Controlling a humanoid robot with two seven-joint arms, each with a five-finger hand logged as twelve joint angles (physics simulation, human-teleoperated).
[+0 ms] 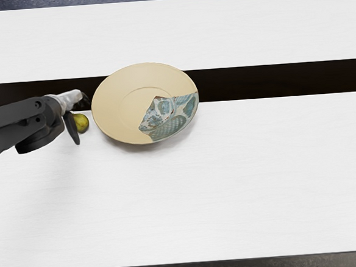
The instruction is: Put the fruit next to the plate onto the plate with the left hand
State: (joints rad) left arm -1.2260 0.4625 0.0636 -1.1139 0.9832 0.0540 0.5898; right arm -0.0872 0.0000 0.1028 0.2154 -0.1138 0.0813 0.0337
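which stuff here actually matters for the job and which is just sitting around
For the job:
fruit, on the table by the plate's left edge
plate
left hand, right at the fruit

Just there:
table
dark stripe across it

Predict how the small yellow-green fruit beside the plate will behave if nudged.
Round, so the fruit probably rolls on the flat table. Small, so likely light. Its smooth-looking skin might slip in the left hand.
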